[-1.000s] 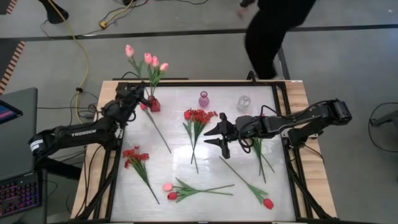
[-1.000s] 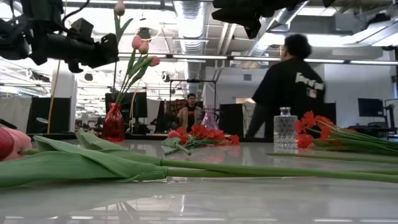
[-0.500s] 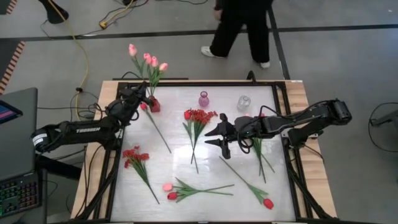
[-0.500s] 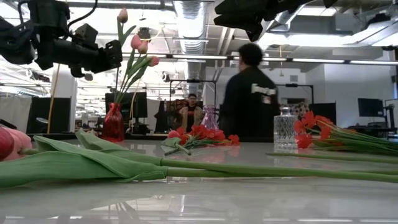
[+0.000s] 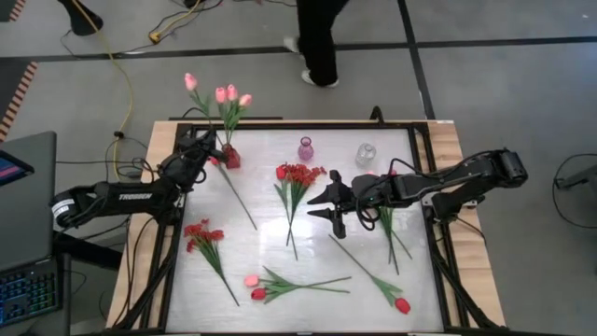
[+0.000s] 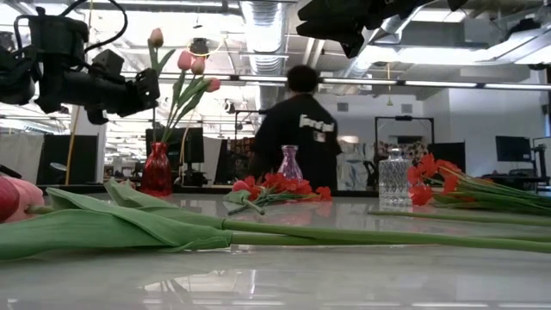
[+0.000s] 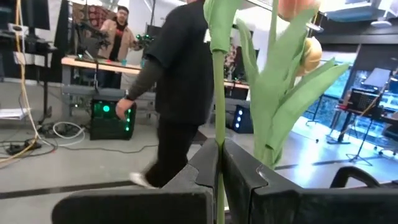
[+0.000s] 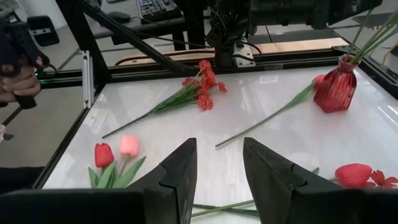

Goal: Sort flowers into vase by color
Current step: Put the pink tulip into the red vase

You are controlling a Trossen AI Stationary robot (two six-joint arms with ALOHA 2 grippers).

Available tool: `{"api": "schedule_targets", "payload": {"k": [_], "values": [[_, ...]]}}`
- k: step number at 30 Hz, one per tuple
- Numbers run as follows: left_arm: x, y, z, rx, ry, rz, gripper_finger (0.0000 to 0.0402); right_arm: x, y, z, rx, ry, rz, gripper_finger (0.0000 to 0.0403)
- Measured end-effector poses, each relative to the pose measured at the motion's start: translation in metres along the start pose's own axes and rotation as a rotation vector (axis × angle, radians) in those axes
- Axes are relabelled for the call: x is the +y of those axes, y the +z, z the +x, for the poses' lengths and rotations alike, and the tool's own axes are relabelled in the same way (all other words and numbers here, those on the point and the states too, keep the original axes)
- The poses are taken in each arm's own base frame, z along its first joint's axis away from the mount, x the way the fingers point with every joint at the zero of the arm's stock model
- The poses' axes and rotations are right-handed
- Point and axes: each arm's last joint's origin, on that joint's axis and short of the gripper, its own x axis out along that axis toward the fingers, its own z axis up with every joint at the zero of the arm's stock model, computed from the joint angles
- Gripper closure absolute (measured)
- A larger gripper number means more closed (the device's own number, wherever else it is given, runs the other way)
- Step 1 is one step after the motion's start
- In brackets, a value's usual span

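Looks like the drop-in step, over at the back-left corner. Got the left gripper [image 7: 219, 155] clamped tight on the thin green stem of a pale pink artificial tulip [image 5: 190, 81], held upright over the small red glass vase [image 5: 230, 157] alongside three other pink tulips [image 5: 231, 93]. Can't tell whether the stem foot sits in the neck yet. Next up, probably: lower it straight, then let go without tipping the vase.

Moving right: plenty left lying flat, like a spray of small red blossoms [image 5: 201, 233] and a pink-and-red tulip pair [image 5: 254, 287]. Then the right gripper [image 8: 219, 149] hovering mid-table, fingers apart, holding nothing.
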Motion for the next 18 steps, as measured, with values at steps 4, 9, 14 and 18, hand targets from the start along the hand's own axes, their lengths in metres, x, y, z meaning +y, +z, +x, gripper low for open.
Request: {"api": "schedule_targets", "payload": {"k": [4, 9, 14, 18], "values": [[0.000, -0.002, 0.000, 0.021, -0.022, -0.002, 0.0401, 0.000, 0.001, 0.000, -0.012, 0.001, 0.001, 0.0243], [0.001, -0.007, 0.000, 0.070, -0.005, -0.020, 0.0401, 0.000, 0.002, 0.000, -0.018, 0.002, 0.002, 0.0243], [0.002, -0.012, -0.001, 0.113, 0.022, -0.046, 0.0401, 0.000, 0.002, 0.000, -0.021, 0.003, 0.003, 0.0243], [0.002, -0.014, 0.000, 0.138, 0.028, -0.044, 0.0401, 0.000, 0.002, 0.000, -0.021, 0.003, 0.007, 0.0243]]}}
